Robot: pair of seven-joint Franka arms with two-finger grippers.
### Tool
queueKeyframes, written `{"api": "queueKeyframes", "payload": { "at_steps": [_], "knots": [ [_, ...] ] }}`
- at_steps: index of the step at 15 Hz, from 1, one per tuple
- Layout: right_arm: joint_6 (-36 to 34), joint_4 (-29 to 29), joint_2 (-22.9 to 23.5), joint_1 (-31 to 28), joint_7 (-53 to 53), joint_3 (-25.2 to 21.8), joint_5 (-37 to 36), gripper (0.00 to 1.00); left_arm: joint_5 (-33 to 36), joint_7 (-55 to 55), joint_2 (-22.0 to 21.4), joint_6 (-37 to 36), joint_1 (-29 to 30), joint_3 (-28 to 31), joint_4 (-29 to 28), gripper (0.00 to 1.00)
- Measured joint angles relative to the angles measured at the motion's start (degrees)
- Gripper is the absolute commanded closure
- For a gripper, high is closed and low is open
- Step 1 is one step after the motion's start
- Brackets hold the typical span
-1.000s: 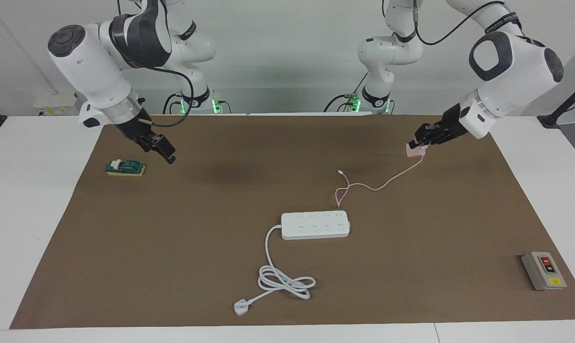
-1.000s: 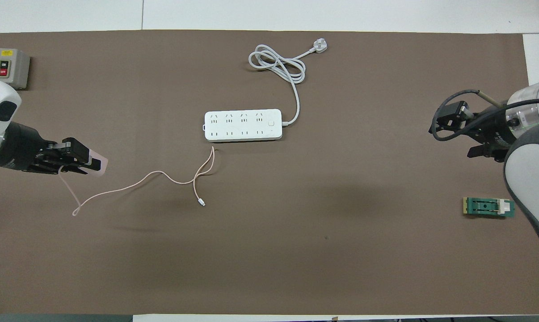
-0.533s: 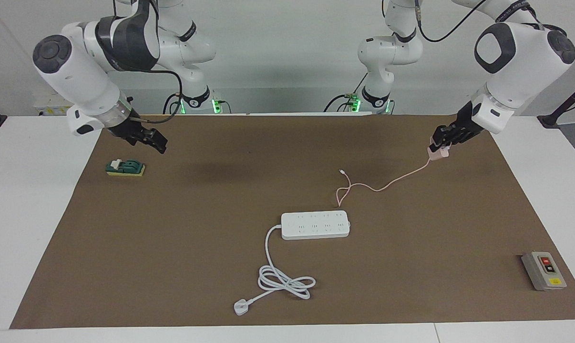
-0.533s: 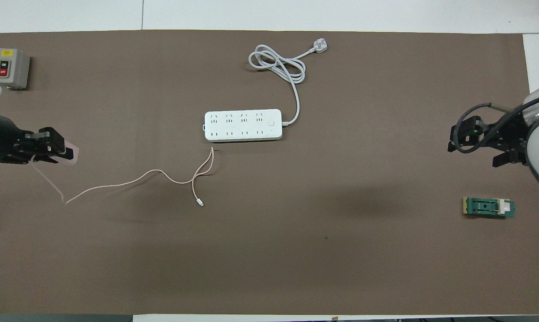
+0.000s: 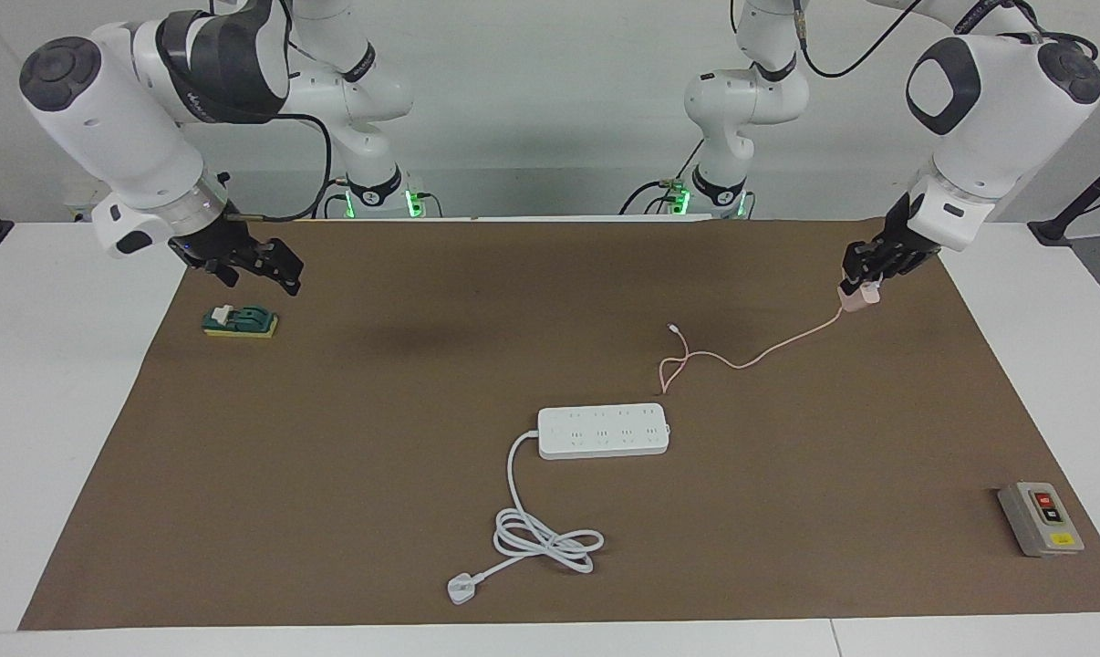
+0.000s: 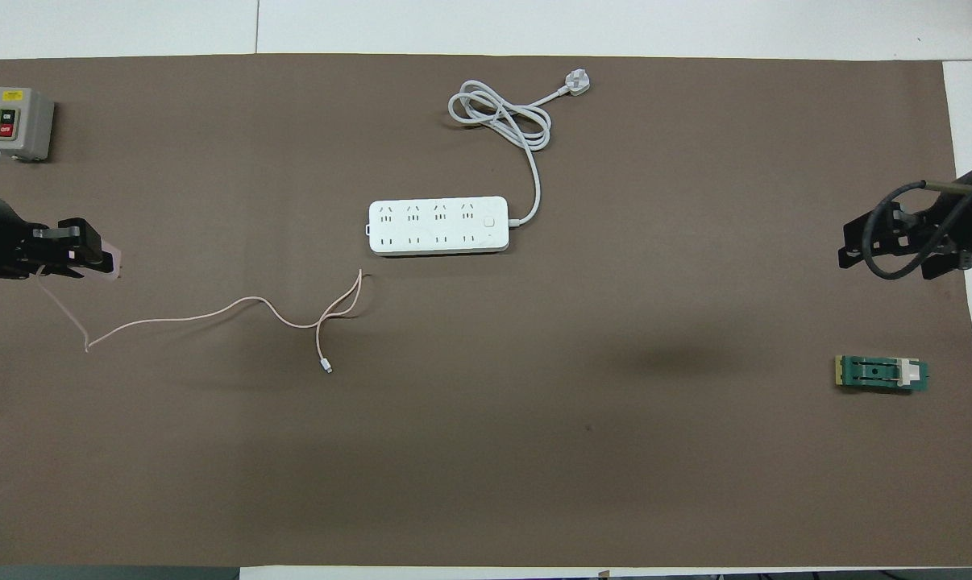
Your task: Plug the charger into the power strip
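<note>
We note the left gripper (image 5: 858,281) up in the air over the brown mat (image 5: 331,456) at the left arm's end of the table, its fingers clamped on the pink charger (image 5: 856,298), which hangs just below the fingertips. In the overhead view the same gripper (image 6: 91,256) shows at the mat's edge with the charger (image 6: 109,264) as a pale block at its tip.

From the charger the thin pink cable (image 5: 751,358) drops to the mat and runs toward the middle of the table, looping once before its small connector end (image 5: 671,326) lies free on the mat. The loop lies near the power strip (image 5: 603,431) but apart from it, on the side nearer the robots.

The power strip lies flat at the middle of the mat, sockets up, with nothing plugged in. Its thick white cord (image 5: 541,534) coils farther from the robots and ends in a flat white plug (image 5: 461,589).

The right gripper (image 5: 281,272) hovers over the mat's edge at the right arm's end, farther from the robots than a green block (image 5: 240,321). Its fingers stand wide open.

A grey switch box (image 5: 1040,518) sits at the left arm's end, farther from the robots than the power strip.
</note>
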Motion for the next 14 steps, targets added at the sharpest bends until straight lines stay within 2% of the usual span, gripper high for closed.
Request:
{"api": "queueKeyframes", "payload": {
  "at_steps": [3,5,8,14],
  "knots": [
    [0.3,-2.7,-2.3,0.0,-3.5,0.2,-1.7,0.0,0.0,-2.1,0.0,-0.6,0.0,0.0,0.0,1.0],
    [3.3,-7.3,-4.9,0.0,-6.3,0.0,-1.8,0.0,0.0,-6.4,0.0,-0.6,0.1,0.2,0.0,1.0],
    [7.0,-13.0,-7.9,-0.2,-7.1,0.0,-1.9,0.0,0.0,-18.8,0.0,-0.2,0.2,0.7,0.0,1.0],
    [7.9,-13.0,-6.2,-1.5,-7.2,0.0,-1.9,0.0,3.5,-38.1,0.0,2.8,0.3,0.9,-0.2,1.0]
  ]
}}
